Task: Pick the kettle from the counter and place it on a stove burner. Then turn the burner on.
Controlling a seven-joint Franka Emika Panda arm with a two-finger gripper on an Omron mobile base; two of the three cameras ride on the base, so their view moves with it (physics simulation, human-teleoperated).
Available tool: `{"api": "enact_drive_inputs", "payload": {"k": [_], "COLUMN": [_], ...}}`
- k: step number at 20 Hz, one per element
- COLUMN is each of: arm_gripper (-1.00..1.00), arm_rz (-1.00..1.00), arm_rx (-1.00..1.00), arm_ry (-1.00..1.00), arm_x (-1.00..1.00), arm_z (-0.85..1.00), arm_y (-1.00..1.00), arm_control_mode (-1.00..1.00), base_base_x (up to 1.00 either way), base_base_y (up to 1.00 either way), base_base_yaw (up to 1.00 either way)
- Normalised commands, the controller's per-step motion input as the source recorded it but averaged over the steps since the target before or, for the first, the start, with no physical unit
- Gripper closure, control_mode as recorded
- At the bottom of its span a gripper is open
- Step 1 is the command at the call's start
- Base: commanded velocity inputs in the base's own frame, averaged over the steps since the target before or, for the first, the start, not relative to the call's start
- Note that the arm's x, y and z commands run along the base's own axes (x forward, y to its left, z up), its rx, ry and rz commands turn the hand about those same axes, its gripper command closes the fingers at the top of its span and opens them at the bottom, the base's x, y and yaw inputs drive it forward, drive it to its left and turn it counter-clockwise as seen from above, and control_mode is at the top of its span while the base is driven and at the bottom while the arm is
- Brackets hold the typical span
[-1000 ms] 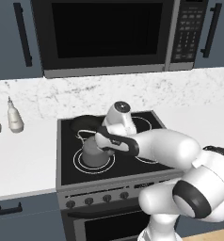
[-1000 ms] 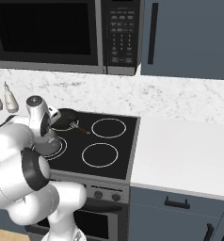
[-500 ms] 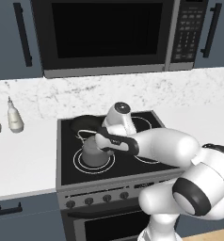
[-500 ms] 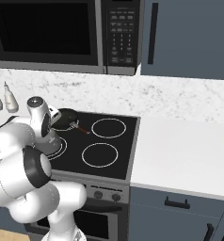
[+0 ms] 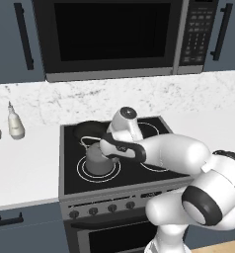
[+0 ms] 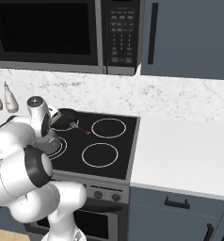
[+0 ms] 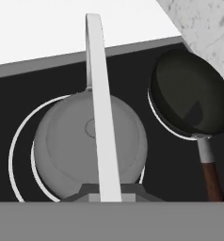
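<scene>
On the far left, two pale shakers (image 5: 15,126) stood on the white counter (image 5: 25,168). Next along, the kettle (image 5: 98,159) sat on the double-ringed stove burner (image 5: 81,170). The end effector (image 5: 105,148) was right above it; whether it gripped the wire handle (image 7: 100,108) couldn't be made out. The black frying pan (image 7: 189,96) lay just beyond.

You are looking at a home kitchen: a black glass cooktop (image 5: 139,158) with knobs (image 5: 93,211) along its front, a built-in microwave (image 5: 119,37) above it, dark blue cabinets (image 6: 187,40), and a plain white counter (image 6: 184,155).
</scene>
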Motion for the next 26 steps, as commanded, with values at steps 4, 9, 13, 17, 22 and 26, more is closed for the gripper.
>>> {"api": "enact_drive_inputs", "payload": {"k": [4,9,13,17,22,26], "arm_gripper": [1.00,1.00,-1.00,-1.00,-1.00,-1.00], "arm_rz": [0.03,0.02,0.00,0.00,0.00,0.00], "arm_rx": [0.00,0.00,0.00,0.00,0.00,0.00], "arm_ry": [0.00,0.00,0.00,0.00,0.00,0.00], "arm_x": [0.00,0.00,0.00,0.00,0.00,0.00], "arm_z": [0.00,0.00,0.00,0.00,0.00,0.01], "arm_y": [0.01,0.01,0.00,0.00,0.00,0.00], "arm_control_mode": [-1.00,-1.00,-1.00,-1.00,-1.00,-1.00], "base_base_x": [0.00,0.00,0.00,0.00,0.00,0.00], "base_base_y": [0.00,0.00,0.00,0.00,0.00,0.00], "base_base_yaw": [0.00,0.00,0.00,0.00,0.00,0.00]}}
